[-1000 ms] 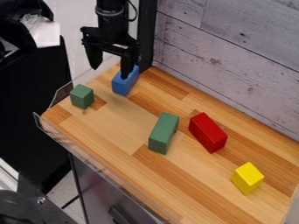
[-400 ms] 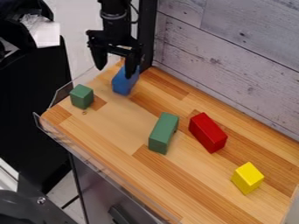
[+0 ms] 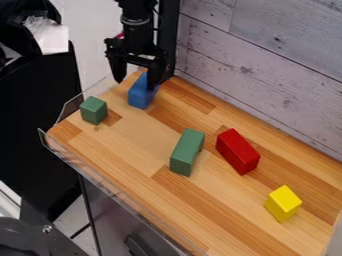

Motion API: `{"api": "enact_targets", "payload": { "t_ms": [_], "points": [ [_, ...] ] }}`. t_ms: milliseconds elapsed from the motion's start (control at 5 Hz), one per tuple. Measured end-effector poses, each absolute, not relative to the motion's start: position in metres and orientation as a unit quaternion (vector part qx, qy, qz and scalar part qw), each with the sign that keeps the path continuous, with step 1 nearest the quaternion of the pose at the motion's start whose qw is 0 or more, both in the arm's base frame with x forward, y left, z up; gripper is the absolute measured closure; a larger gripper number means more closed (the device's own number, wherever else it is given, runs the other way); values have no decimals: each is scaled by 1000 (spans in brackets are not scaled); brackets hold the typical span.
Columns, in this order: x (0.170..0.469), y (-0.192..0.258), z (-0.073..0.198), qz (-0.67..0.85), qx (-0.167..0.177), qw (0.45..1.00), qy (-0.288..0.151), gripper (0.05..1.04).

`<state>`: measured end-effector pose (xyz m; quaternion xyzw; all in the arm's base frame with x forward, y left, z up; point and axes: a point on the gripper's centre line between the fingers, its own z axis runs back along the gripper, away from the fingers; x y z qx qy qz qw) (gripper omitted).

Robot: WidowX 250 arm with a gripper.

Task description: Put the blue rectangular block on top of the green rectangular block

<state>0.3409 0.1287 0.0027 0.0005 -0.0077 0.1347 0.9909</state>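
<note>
Blue paint marks our piece: the blue rectangular block (image 3: 139, 96) lies on the wooden counter (image 3: 137, 145), near its far left corner in the camera view, with its long side running away from us. Over it hangs the black gripper (image 3: 135, 85), fingers spread wide and nothing pinched between them. One finger overlaps the block's right side in the view, the other hangs off to its left; whether either touches, we cannot tell.

We judge the step in hand to be the grasp. To do it well, we should centre the fingers across the block's narrow width, square them to its long sides, lower them without nudging it, and only then close (a lopsided pinch would likely twist it). We would grip near the middle, so it hangs level for the stacking.

Farther out lies the green rectangular block (image 3: 187, 152), its top bare for the landing. The small green cube (image 3: 93, 110) sits off to the left, the red block (image 3: 238, 151) just beside the green rectangular block, and the yellow block (image 3: 283, 203) beyond that.
</note>
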Motion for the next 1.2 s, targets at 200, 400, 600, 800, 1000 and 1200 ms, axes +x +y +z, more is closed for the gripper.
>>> {"api": "enact_targets", "payload": {
  "t_ms": [200, 400, 600, 800, 1000, 1200],
  "points": [
    [339, 127, -2, 138, -4, 990, 2, 84],
    [338, 123, -14, 146, -11, 989, 16, 112],
    [340, 121, -16, 153, -12, 988, 11, 377],
    [340, 120, -17, 157, -11, 988, 7, 516],
    [337, 118, -18, 161, -11, 987, 6, 516],
    [320, 109, -3, 182, 0, 983, 2, 516]
  ]
}}
